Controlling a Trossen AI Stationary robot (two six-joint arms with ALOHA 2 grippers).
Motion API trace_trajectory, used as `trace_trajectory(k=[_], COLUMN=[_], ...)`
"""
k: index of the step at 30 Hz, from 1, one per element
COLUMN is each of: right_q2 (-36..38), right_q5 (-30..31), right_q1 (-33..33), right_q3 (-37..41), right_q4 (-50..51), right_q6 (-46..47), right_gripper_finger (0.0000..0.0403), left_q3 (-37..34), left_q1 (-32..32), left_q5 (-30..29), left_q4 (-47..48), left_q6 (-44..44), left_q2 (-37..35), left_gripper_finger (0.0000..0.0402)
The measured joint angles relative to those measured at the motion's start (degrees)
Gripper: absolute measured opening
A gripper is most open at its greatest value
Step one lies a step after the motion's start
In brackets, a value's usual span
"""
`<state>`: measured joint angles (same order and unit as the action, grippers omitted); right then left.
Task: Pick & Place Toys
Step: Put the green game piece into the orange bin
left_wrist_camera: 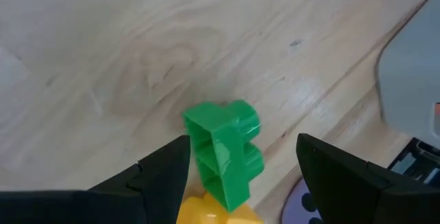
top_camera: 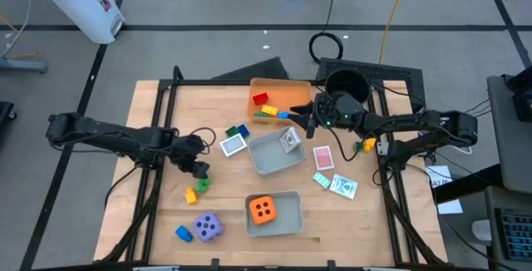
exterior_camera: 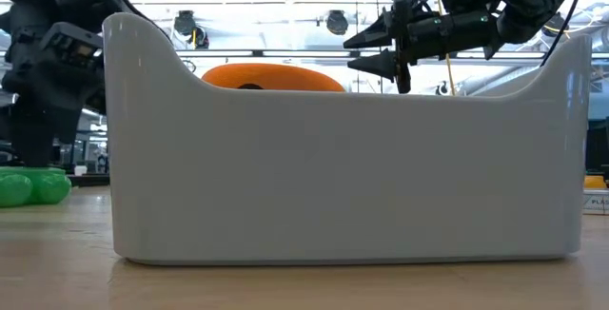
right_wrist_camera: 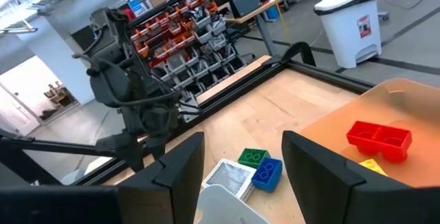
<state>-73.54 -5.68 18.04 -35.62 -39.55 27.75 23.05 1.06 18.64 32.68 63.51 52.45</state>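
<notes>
- Writing: none can be read anywhere; the white bin (top_camera: 79, 1) beyond the table carries a small red-marked label, too small to make out.
- Wood-grain table (top_camera: 166, 221) of pale planks, framed by dark metal rails.
- Left gripper (top_camera: 199, 169) hangs low over the table's left half, its fingers spread wide and holding nothing; in the left wrist view a glossy green brick (left_wrist_camera: 225, 150) with round studs lies between them on the wood, touching a yellow brick (left_wrist_camera: 213, 212) beside it.
- Right gripper (top_camera: 303, 115) is raised near the orange tray (top_camera: 293, 88), its jaws parted and empty; the low view shows the pointed fingertips (exterior_camera: 366, 36) well apart in the air.
- Orange tray, smooth plastic, holds a red brick (top_camera: 259, 99), plus yellow and green ones.
- Grey tray in the middle (top_camera: 270, 165), angled, holds a white card (top_camera: 289, 140).
- Second grey tray (top_camera: 287, 221) near the front edge holds the orange die (top_camera: 263, 210) with dark pips.
- Purple die (top_camera: 207, 226) with dark pips sits on the wood beside a blue brick (top_camera: 184, 234).
- Small green and blue bricks (right_wrist_camera: 260, 166) lie touching each other next to a white framed card (top_camera: 233, 145).
- Pink card (top_camera: 323, 157) and two teal-and-white cards (top_camera: 335, 184) lie flat on the right half.
- Black pot (top_camera: 347, 84) is round and stands at the far right corner.
</notes>
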Motion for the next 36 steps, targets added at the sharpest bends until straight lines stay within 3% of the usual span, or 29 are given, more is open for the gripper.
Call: trace_trajectory(k=[19,31,36], right_q2=[0.00,0.00,0.00], right_q5=[-0.06,-0.06,-0.06], right_q1=[0.00,0.00,0.00], right_q3=[0.00,0.00,0.00], right_q4=[0.00,0.11,0.11], right_q6=[-0.57,-1.44,-1.44], right_gripper_finger=[0.0187,0.0187,0.0187], left_q3=[0.02,0.02,0.02], left_q1=[0.96,0.96,0.96], left_q5=[2.53,2.53,2.39], left_q4=[-6.36,-6.41,-6.40], left_q6=[-0.40,0.00,-0.19], left_q2=[6.21,6.18,6.16], left_gripper_finger=[0.0266,0.0124,0.0083])
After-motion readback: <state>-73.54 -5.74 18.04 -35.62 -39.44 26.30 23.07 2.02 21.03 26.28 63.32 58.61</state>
